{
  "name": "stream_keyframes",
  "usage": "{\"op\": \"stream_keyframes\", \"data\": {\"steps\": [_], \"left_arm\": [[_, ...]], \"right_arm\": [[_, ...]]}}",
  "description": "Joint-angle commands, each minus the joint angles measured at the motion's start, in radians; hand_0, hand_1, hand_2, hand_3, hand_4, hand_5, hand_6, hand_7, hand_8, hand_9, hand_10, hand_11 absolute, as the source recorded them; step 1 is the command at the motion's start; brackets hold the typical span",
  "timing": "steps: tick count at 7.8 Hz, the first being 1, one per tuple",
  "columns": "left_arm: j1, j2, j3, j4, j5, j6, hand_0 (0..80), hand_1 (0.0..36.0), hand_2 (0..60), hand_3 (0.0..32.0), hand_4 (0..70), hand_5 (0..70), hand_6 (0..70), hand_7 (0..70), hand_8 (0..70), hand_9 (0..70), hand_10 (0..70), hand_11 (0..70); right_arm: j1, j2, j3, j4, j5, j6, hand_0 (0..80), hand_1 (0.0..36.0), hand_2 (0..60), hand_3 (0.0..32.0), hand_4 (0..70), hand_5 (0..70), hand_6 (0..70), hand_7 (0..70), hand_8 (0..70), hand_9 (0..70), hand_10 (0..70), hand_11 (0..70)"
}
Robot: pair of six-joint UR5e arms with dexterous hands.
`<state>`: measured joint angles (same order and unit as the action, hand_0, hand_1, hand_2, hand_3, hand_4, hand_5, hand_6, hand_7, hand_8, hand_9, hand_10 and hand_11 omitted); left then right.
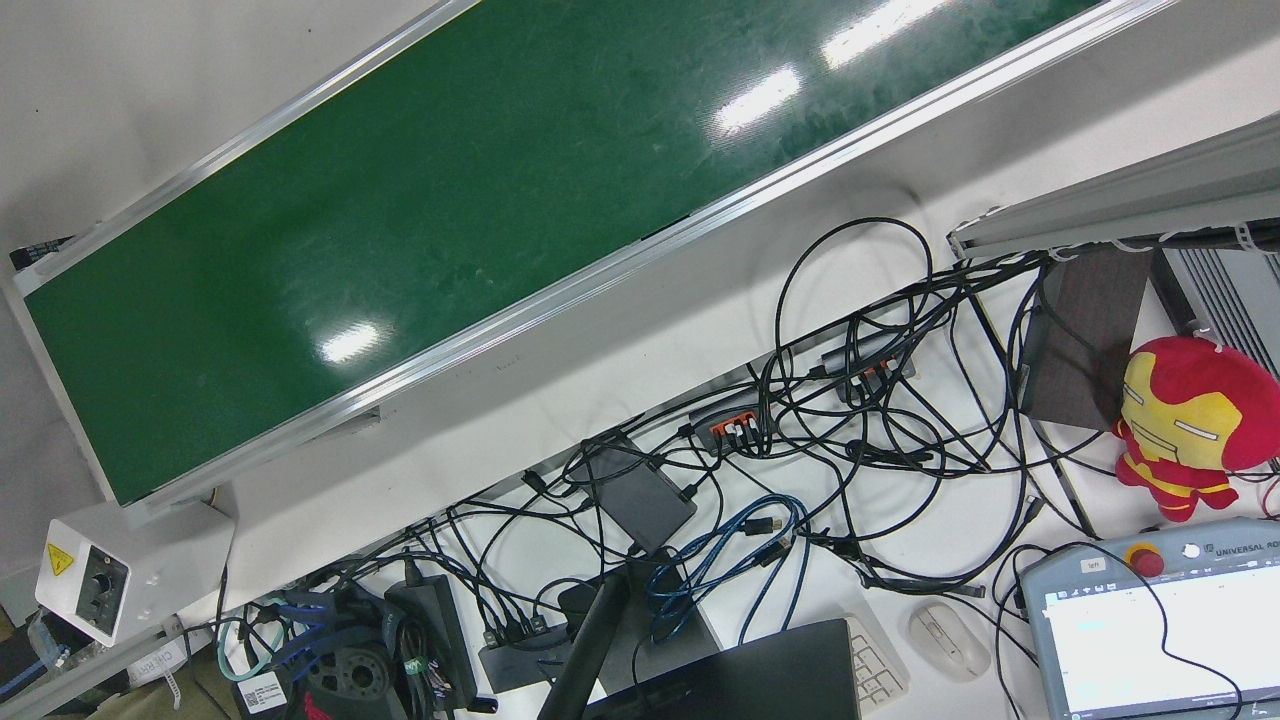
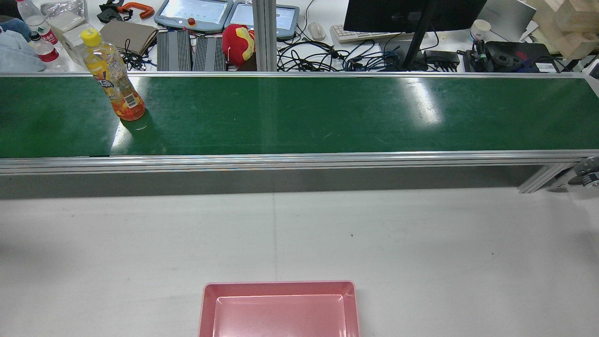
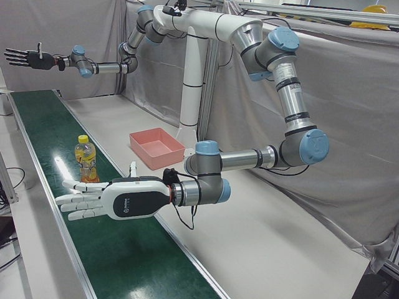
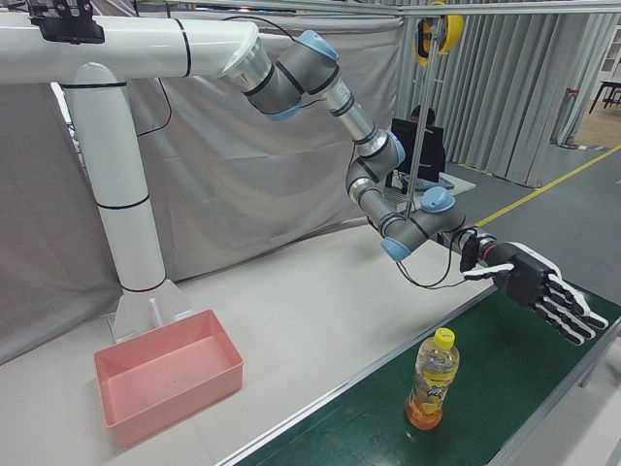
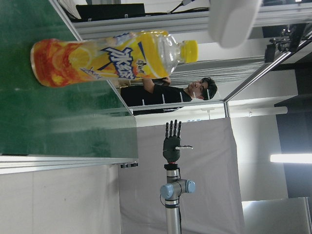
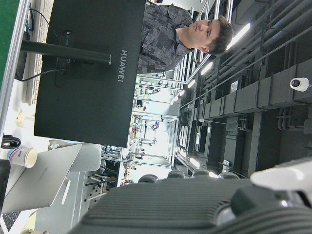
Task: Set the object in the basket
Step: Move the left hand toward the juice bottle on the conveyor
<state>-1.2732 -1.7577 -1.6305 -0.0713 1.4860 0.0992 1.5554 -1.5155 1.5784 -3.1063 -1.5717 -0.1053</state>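
Observation:
An orange juice bottle (image 2: 114,77) with a yellow cap stands upright on the green conveyor belt (image 2: 299,117), at the left in the rear view. It also shows in the left-front view (image 3: 86,159), the right-front view (image 4: 432,381) and the left hand view (image 5: 107,58). My left hand (image 3: 93,198) is open with its fingers spread, held level above the belt a little away from the bottle; it also shows in the right-front view (image 4: 536,287). My right hand (image 3: 28,58) is open and empty, high over the belt's far end. The pink basket (image 2: 280,306) sits empty on the white table.
Behind the belt is a desk with tangled cables (image 1: 850,400), a monitor (image 2: 412,14), teach pendants (image 2: 194,11), a red plush toy (image 2: 238,42) and water bottles (image 2: 40,32). The white pedestal (image 4: 126,214) stands behind the basket. A person (image 5: 180,87) sits beyond the belt.

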Motion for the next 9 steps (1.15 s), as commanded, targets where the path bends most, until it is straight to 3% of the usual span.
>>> {"op": "stream_keyframes", "data": {"steps": [1,3,5,7,9], "left_arm": [[0.082,-0.028,-0.002,0.002,-0.009,0.048,80.0,8.2,0.0,6.0,6.8,16.0,0.0,0.0,3.1,3.2,2.8,6.9],[0.139,-0.058,-0.002,0.007,-0.027,0.068,80.0,7.9,0.0,7.0,7.1,15.6,0.0,0.0,4.3,4.9,3.8,8.5],[0.202,-0.06,-0.029,0.033,-0.113,0.098,80.0,8.4,0.0,6.2,7.4,18.0,0.0,0.0,5.5,6.5,5.0,10.2],[0.212,-0.078,-0.049,0.091,-0.125,0.135,80.0,9.2,0.0,6.6,7.1,18.4,0.0,0.0,6.1,7.3,4.7,9.9],[0.239,-0.112,-0.046,0.132,-0.125,0.159,80.0,7.7,0.0,5.4,7.9,19.1,0.0,0.0,6.5,8.0,4.3,9.1]], "right_arm": [[0.0,0.0,0.002,0.0,0.001,-0.001,0.0,0.0,0.0,0.0,0.0,0.0,0.0,0.0,0.0,0.0,0.0,0.0],[0.0,0.0,0.0,0.0,-0.001,-0.001,0.0,0.0,0.0,0.0,0.0,0.0,0.0,0.0,0.0,0.0,0.0,0.0],[0.0,0.0,0.002,0.0,-0.001,0.001,0.0,0.0,0.0,0.0,0.0,0.0,0.0,0.0,0.0,0.0,0.0,0.0],[0.0,0.0,0.002,0.0,-0.001,-0.001,0.0,0.0,0.0,0.0,0.0,0.0,0.0,0.0,0.0,0.0,0.0,0.0],[0.0,0.0,0.002,0.0,-0.001,-0.001,0.0,0.0,0.0,0.0,0.0,0.0,0.0,0.0,0.0,0.0,0.0,0.0]]}}
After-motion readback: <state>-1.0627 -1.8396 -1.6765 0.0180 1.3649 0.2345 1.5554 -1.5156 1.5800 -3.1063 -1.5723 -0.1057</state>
